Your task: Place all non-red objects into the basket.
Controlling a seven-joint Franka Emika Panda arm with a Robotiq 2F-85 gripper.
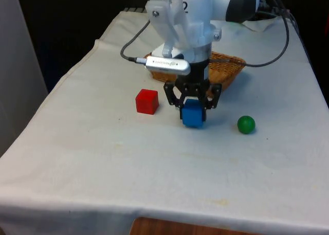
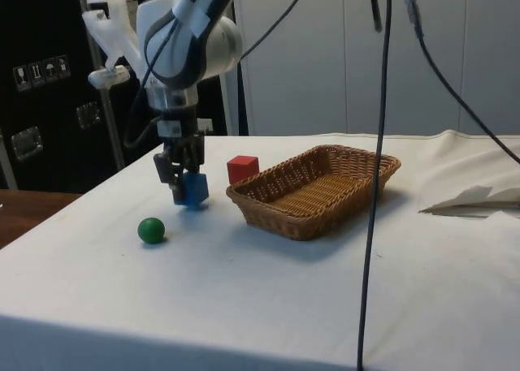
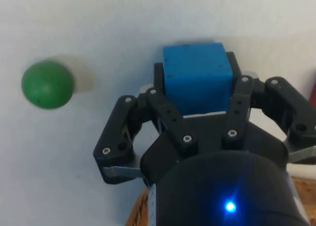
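Though perhaps clamped, unmarked blue cube (image 1: 194, 114)

A robotics lab test bench: a white robot arm (image 2: 191, 38) trailing loose black cables (image 2: 375, 168) stands over a cloth-draped counter (image 1: 154, 168), with dark cabinets (image 2: 41, 95) bearing handling-symbol stickers and plain white panels (image 2: 325, 54) behind.

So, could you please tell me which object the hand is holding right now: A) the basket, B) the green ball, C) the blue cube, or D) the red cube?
C: the hand is closed on the blue cube, with the red cube and green ball lying apart on the cloth.
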